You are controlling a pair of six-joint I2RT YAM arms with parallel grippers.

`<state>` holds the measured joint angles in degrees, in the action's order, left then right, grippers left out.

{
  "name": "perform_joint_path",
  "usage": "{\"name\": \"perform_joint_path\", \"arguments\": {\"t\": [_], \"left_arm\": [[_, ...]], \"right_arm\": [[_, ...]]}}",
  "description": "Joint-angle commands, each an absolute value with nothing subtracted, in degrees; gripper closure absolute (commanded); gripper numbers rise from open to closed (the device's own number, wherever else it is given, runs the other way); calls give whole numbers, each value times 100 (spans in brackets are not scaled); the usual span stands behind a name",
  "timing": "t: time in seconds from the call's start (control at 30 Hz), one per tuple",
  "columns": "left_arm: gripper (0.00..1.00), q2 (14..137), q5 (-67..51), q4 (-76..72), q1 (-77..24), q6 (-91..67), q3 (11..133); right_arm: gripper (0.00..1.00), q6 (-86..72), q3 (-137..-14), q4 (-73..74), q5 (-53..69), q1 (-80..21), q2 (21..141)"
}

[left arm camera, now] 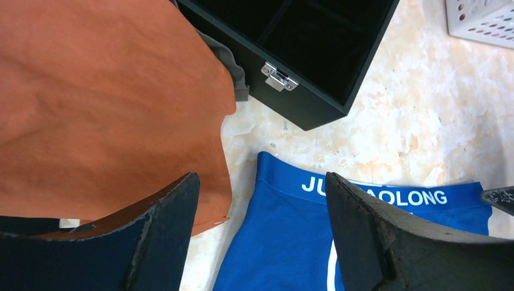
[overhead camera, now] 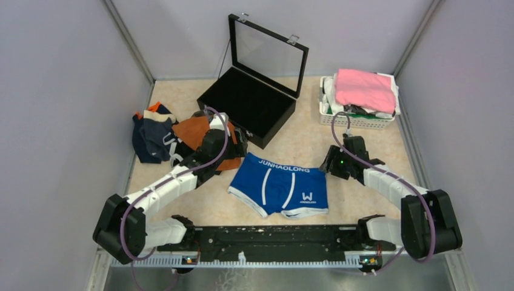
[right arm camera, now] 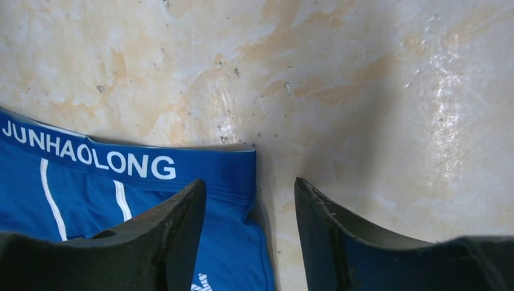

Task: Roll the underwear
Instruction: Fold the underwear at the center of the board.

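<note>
Blue underwear lies spread flat toward the middle of the tabletop's near edge, its lettered waistband facing the far edge. The left hand hangs above the waistband's left corner with its fingers wide apart and nothing between them. The right hand is over the waistband's right corner, fingers also apart, one above the blue cloth and the other above bare tabletop; it grips nothing. Just left of the left hand lies orange underwear, its edge beside the blue pair. Further toward the left edge sits a heap of dark underwear. Beyond the orange pair a black box stands with its lid raised, near the far edge. In the far right corner a white basket holds a folded pink cloth.
</note>
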<state>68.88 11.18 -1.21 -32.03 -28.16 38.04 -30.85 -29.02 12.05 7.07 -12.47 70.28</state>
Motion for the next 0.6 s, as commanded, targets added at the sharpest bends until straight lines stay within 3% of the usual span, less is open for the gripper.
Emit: {"name": "perform_joint_path", "arguments": {"t": [0.0,0.13,0.3,0.57], "left_arm": [[18,6615,1434,-122,-3223,-2716,3896],[18,6561,1471,-75,-3217,-2688,3898],[17,6498,1514,-31,-3217,-2732,3864],[17,6364,1576,-26,-3219,-2751,3747]], "right_arm": [[43,-2994,-2885,889,588,-1175,6593],[41,-3192,-2650,823,186,-1096,6125],[40,-2773,-2925,1211,890,-945,6597],[49,-2750,-2649,655,1414,-932,6692]]}}
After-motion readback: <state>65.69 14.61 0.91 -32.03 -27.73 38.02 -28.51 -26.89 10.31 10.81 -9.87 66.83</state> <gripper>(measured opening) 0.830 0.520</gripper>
